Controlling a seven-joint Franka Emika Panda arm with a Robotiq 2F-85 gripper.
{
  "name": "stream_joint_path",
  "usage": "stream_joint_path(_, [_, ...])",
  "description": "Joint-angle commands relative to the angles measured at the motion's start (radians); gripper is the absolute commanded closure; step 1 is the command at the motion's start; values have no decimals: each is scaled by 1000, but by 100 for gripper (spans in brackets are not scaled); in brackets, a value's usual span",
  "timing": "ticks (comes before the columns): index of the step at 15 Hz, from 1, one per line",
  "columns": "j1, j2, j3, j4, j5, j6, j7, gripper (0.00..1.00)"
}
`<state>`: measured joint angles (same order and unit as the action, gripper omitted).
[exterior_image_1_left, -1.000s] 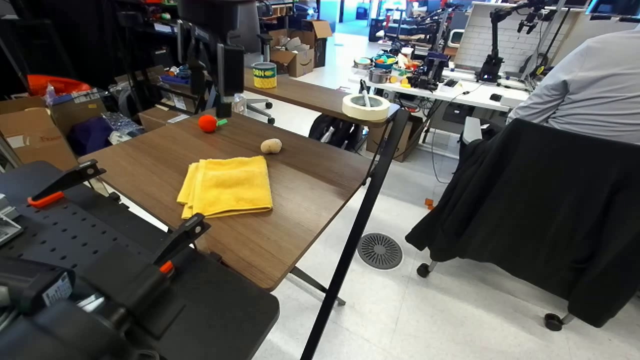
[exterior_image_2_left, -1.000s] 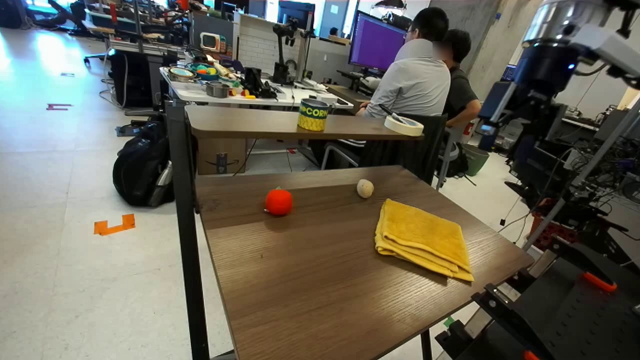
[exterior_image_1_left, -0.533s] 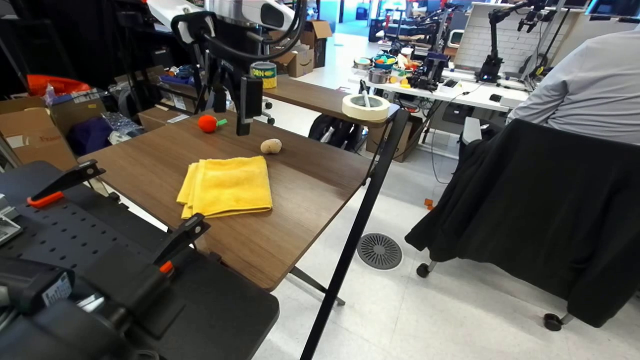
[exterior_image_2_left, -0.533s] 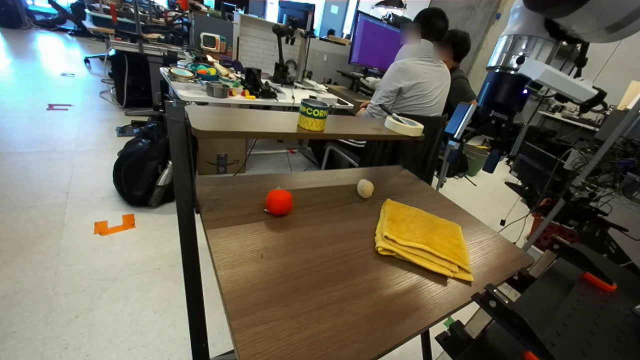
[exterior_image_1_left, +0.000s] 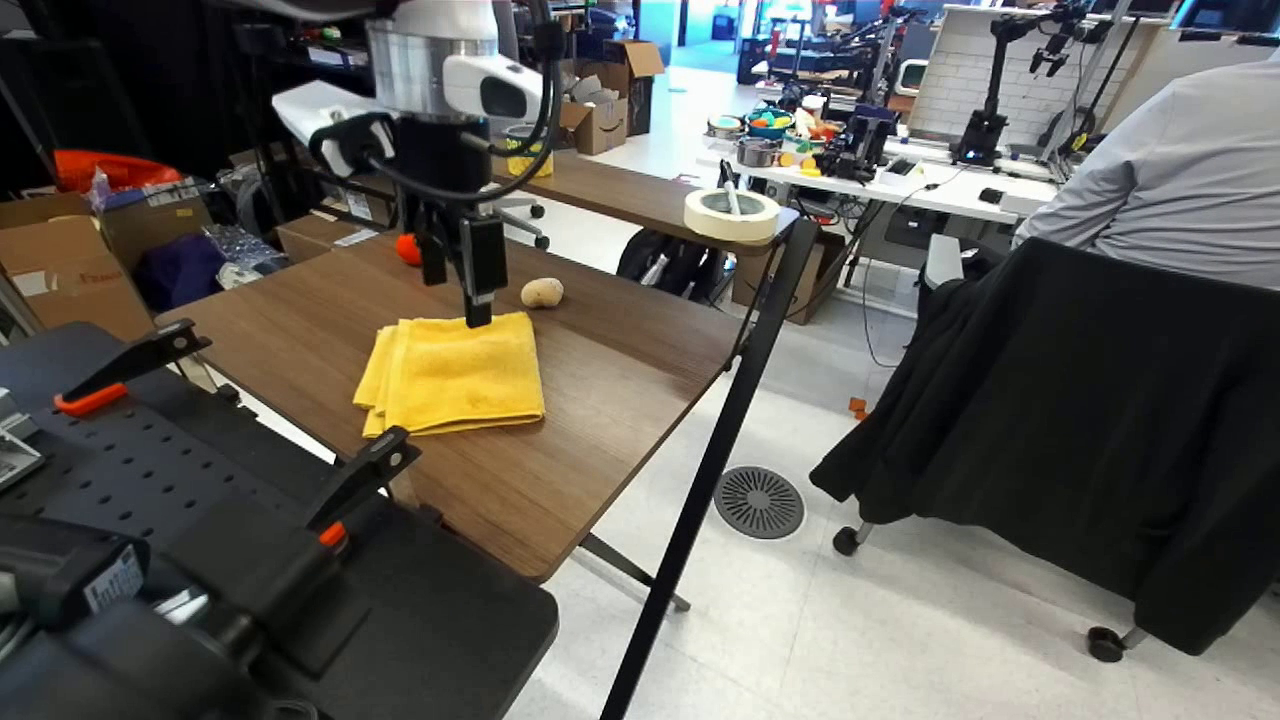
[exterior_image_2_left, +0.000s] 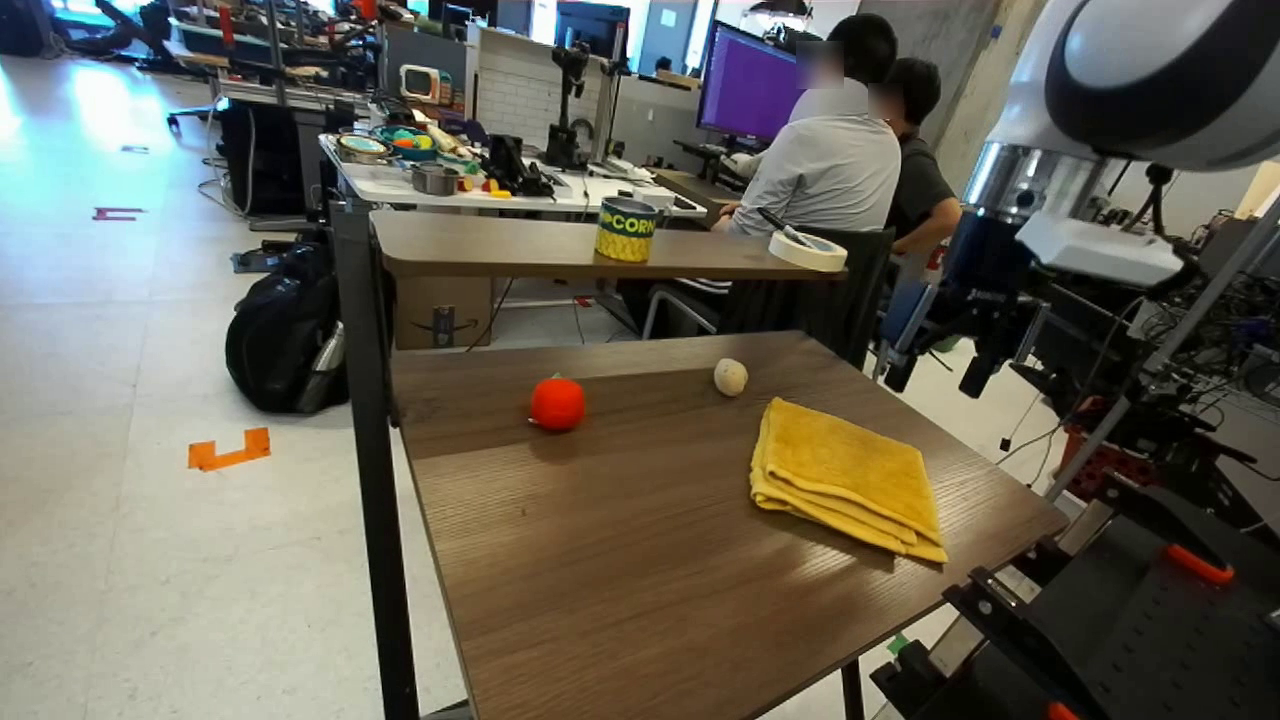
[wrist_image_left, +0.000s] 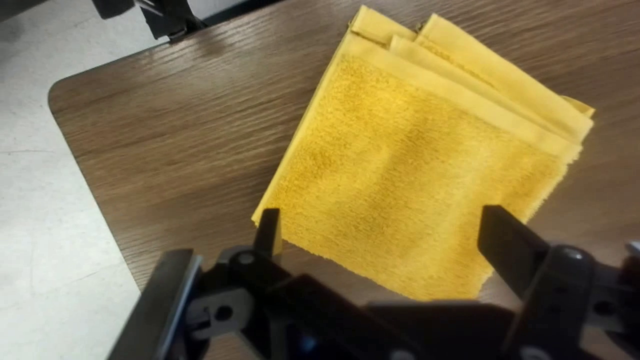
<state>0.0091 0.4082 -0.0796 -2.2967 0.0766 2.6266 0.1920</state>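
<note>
Yellow cloth (wrist_image_left: 410, 165) fills the middle of the wrist frame, below the fingers (wrist_image_left: 507, 245). These point down, spread wide, nothing held. Fingertips (exterior_image_2_left: 980, 370), in an exterior view, hang above the level of the bench (exterior_image_2_left: 620, 590), apart from the cloth. Cloth lies folded flat, layers stepping out at its upper edge in the wrist frame; the fold probably keeps it compact and steady, and the wide spread lets the tips bracket its lower part from above.

Next outward, both exterior views: beige potato-like lump (exterior_image_2_left: 730, 377) near the cloth, red ball (exterior_image_2_left: 557, 404) well apart; each rests directly on the bench.

Edges: rounded bench corner, upper left of the wrist frame, a strip of wood between it and the cloth. Raised shelf (exterior_image_2_left: 480, 240) with can (exterior_image_2_left: 626, 232) and tape roll (exterior_image_2_left: 807, 252) likely limits room, upper middle of an exterior frame. Clamps (exterior_image_1_left: 365, 480) stand close to the bench edge, lower left of an exterior frame.
</note>
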Motion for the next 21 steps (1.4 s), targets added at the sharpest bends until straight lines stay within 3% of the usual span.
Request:
stream_joint_path(1, [60,108,-9,-19,-46,191,75,0])
stream_joint_path(3, [70,180,12,2,-20,283,63,0])
stream_joint_path(6, [65,274,16,47,-10,331,38,0])
stream_joint_path(13, [70,292,6,59,-8,295,38,0])
stream_joint_path(15, [51,352,6,124,8,334,47,0])
stream_joint_path(19, [15,513,-53,323,52,292,94,0])
stream_joint_path(21, [-29,576,-53,417,86,208,112,0])
